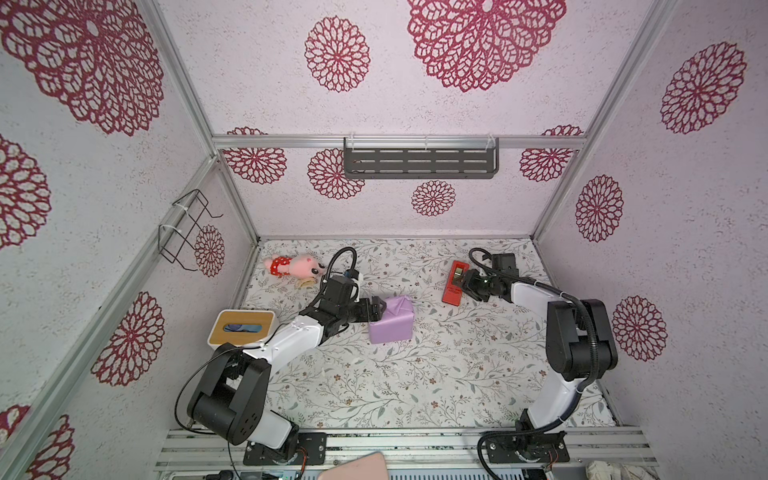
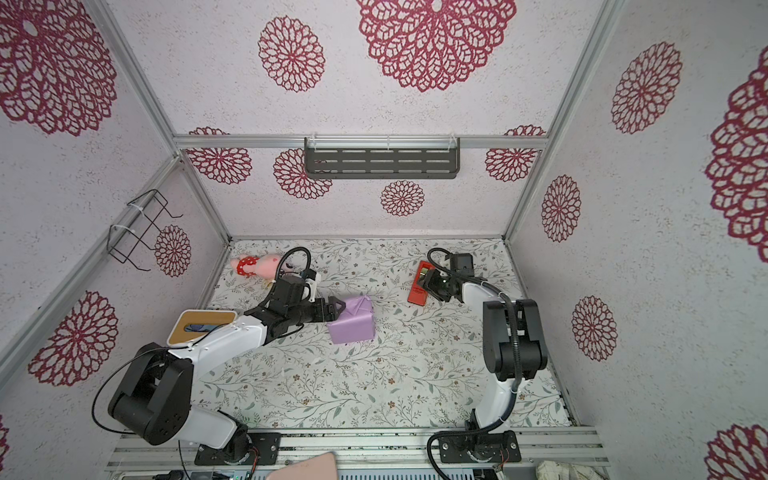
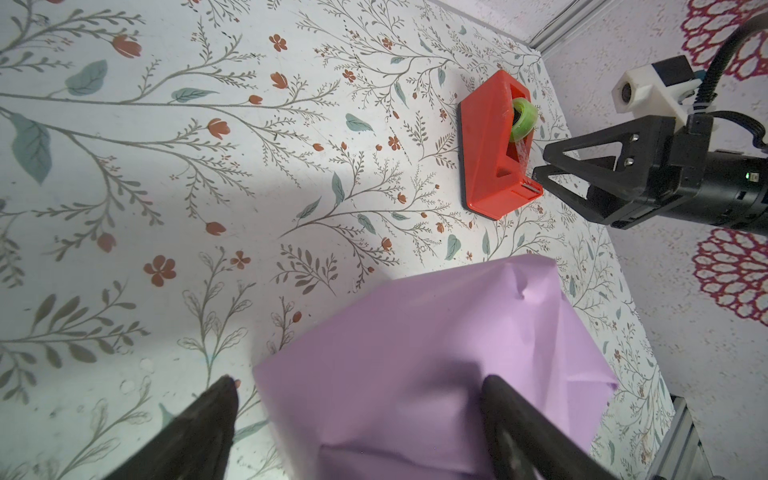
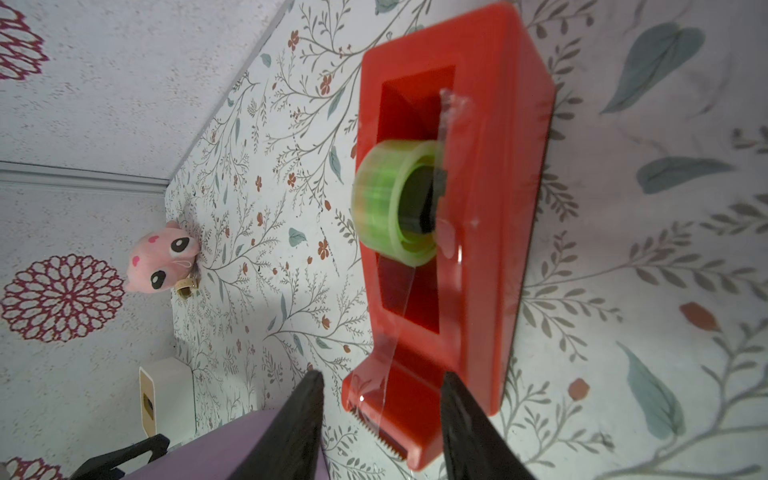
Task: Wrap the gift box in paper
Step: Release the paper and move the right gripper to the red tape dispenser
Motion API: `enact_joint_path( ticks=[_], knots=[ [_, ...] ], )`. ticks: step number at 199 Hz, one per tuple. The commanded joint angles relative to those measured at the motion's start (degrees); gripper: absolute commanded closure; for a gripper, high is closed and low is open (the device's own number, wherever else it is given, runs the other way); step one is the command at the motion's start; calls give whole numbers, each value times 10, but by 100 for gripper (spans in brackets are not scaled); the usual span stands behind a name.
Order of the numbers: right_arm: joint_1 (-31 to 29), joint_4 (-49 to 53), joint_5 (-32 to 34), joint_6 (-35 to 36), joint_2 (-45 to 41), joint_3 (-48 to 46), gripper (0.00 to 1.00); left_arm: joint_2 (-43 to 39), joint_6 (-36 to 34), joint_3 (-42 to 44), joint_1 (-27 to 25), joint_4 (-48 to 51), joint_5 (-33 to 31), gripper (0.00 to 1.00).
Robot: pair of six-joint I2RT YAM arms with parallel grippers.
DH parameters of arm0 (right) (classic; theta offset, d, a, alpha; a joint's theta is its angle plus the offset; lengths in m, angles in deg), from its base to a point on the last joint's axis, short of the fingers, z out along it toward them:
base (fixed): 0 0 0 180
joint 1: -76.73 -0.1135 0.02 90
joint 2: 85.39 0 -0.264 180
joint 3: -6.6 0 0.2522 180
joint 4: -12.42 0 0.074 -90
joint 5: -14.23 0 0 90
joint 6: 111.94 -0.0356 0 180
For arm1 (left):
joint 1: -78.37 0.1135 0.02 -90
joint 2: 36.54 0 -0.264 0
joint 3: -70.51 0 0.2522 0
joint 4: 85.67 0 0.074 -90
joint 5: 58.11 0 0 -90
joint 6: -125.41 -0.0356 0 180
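Two claws, both spread. Our left gripper (image 3: 359, 380) gapes wide at a corner of the parcel, one finger (image 3: 511, 415) over the paper (image 3: 415, 353), lilac side out, mid-way across the table (image 1: 415, 395). We see nothing of the gift box beneath. Our right gripper (image 4: 380, 384), less spread, straddles the red tape dispenser (image 4: 490, 208) at its cutter end; whether it touches the tape we cannot tell. Our left arm partly covers a tissue box (image 1: 243, 328); a pink plush toy (image 1: 297, 266) lies far left.
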Motion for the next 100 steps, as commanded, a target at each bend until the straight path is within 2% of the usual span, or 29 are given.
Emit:
enact_joint_path(
  ticks=[1, 42, 100],
  knots=[
    [4, -19, -21, 5, 8, 9, 55, 11, -7, 9, -1, 66, -16, 7],
    [8, -36, -38, -13, 32, 7, 59, 10, -7, 11, 0, 67, -17, 7],
    [13, -144, -98, -100, 56, -36, 71, 11, -7, 8, -1, 67, -19, 8]
  ],
)
